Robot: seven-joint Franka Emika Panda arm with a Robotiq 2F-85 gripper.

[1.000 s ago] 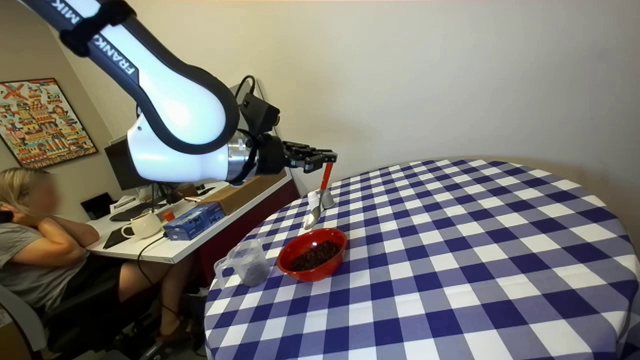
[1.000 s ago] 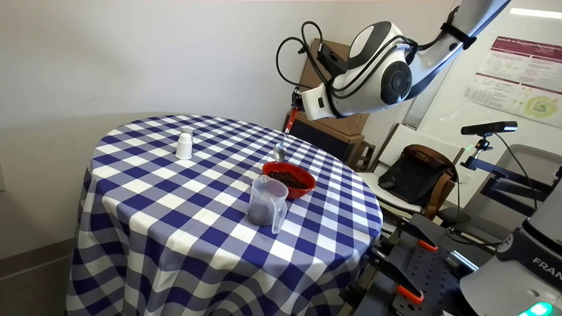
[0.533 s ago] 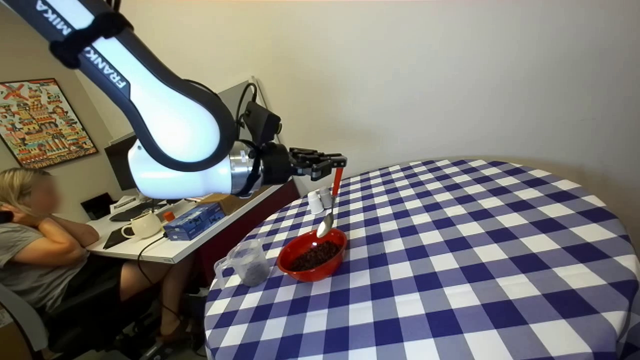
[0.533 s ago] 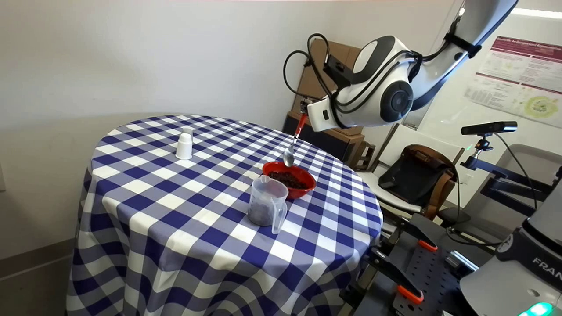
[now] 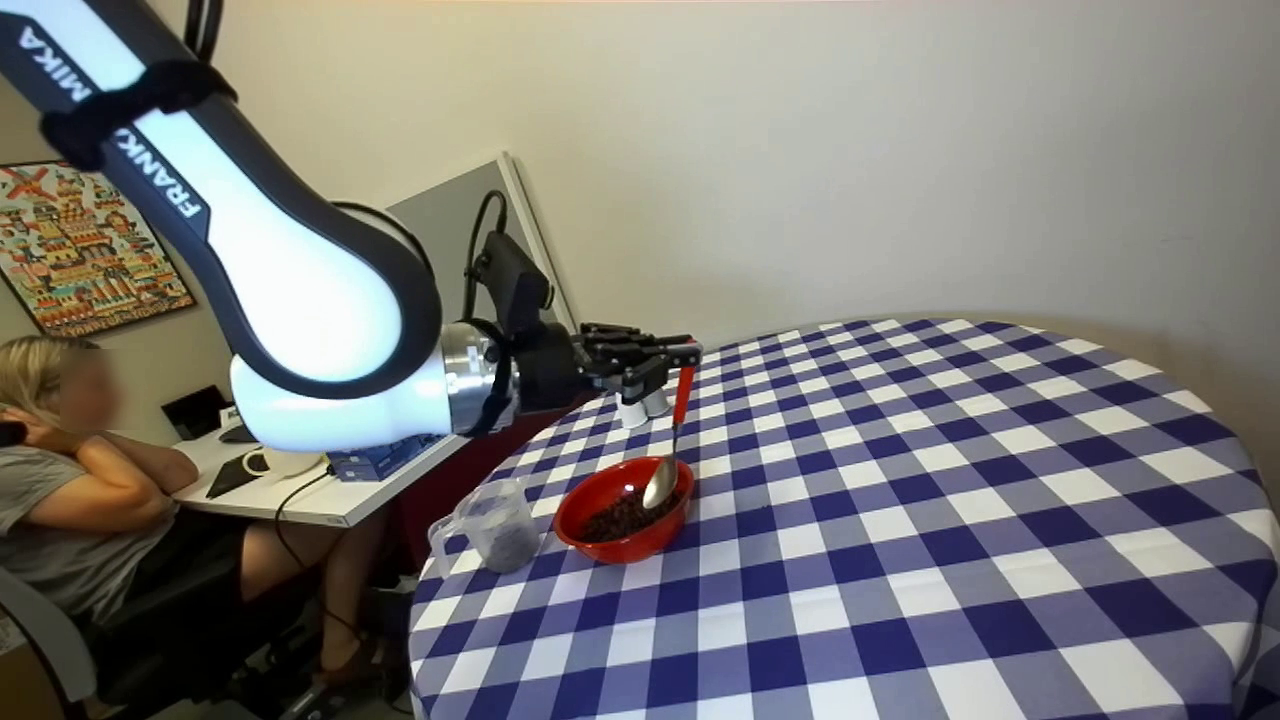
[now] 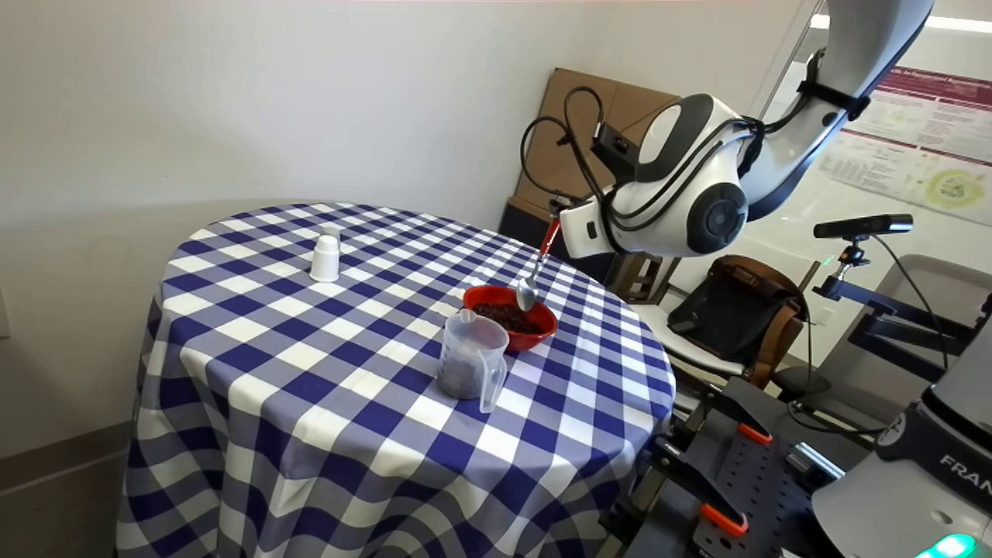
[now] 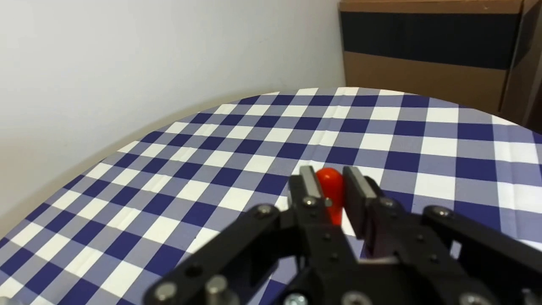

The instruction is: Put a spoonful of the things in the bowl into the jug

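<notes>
In an exterior view, left to right: jug [image 5: 507, 532], contents unclear; bowl [image 5: 628, 551] just beside, dark bits [image 5: 616, 520] inside; spoon [image 5: 681, 405], head in or above bowl, can't tell which. Pincer [image 7: 332, 186] narrow, holding spoon. Pickup done; scooping, carrying, tipping 1 spoonful likely remain.

In an exterior view, the glossy white, rounded robot arm [image 5: 310, 290] has dark-grey edging [image 5: 425, 300], white "FRANK" lettering [image 5: 158, 176] at ten o'clock and a silver metal ring [image 5: 468, 375] at nine. Black cables [image 6: 566, 139] loop near one o'clock in an exterior view; in the wrist view, silver screws [image 7: 310, 201] stud black fingers [image 7: 315, 226] at five.
</notes>
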